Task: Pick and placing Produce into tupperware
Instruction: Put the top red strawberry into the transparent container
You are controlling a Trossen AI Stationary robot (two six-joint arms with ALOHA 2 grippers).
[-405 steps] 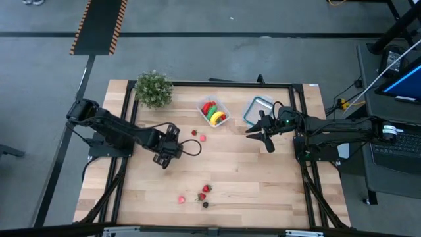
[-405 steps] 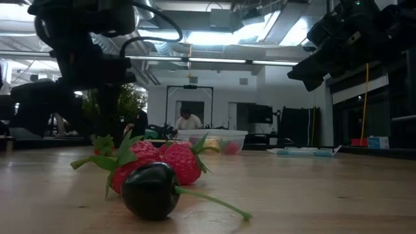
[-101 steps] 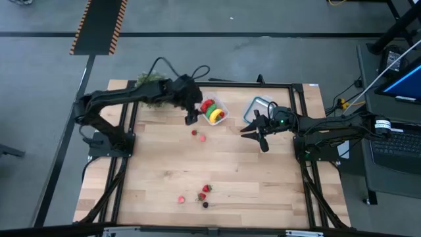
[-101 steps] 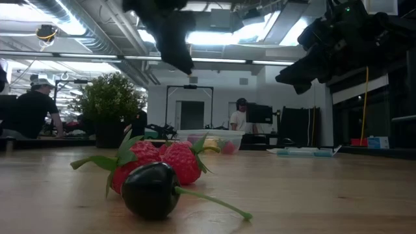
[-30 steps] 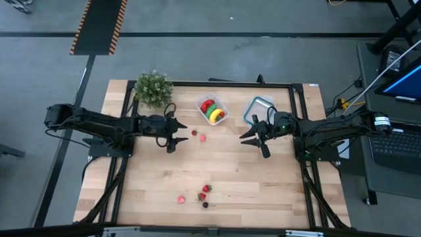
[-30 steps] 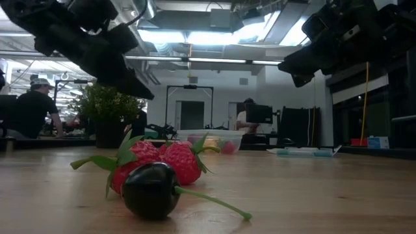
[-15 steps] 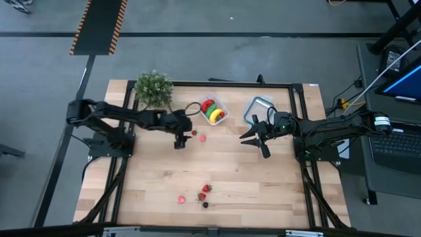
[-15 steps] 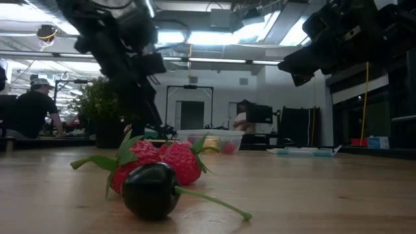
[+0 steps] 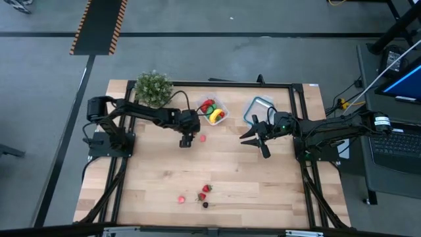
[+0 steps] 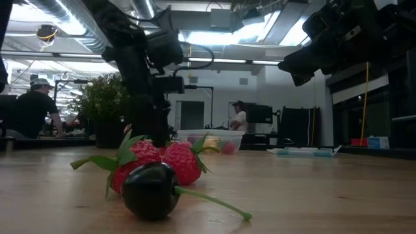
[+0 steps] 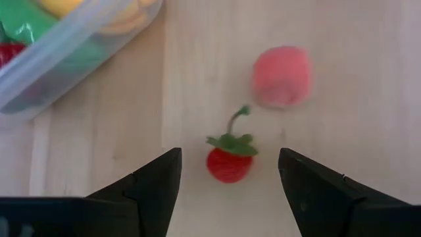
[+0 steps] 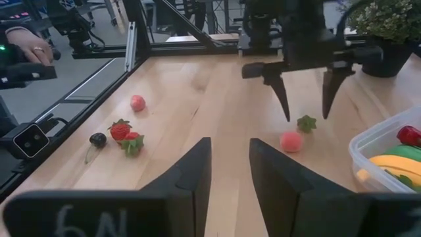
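We see a wooden bench (image 9: 263, 184) from above, with 2 dark robot arms reaching in from opposite sides. A bushy green potted plant (image 9: 153, 88) stands at the far left corner.

The left arm stretches across the far part of the bench, and its left gripper (image 9: 186, 140) points down over a small red berry (image 11: 229, 160). Its fingers stand wide open, 1 on each side of the berry, touching nothing and holding nothing. In the left wrist view the berry, with a green leafy cap and a curled stem, lies on the wood between the 2 fingertips. Just beside it lies a pink round piece (image 11: 281, 76).

The right arm hangs above the bench near the right side. Its right gripper (image 9: 259, 139) is partly open, with a narrow gap between the fingers, and it is empty.

The tupperware (image 9: 213, 109), a small clear tub, sits at the far middle of the bench, near the left gripper. Inside it we see a yellow banana (image 9: 216, 117), a green piece (image 9: 210, 111) and a red piece (image 9: 207, 105). A clear flat lid with a blue rim (image 9: 256, 108) lies to its right.

Near the front edge lie more produce: 2 strawberries (image 10: 162, 159), a dark cherry (image 10: 150, 189) touching them, and another pink piece (image 9: 181, 198) just to their left.

A person (image 10: 29, 110) sits in the room behind the bench.
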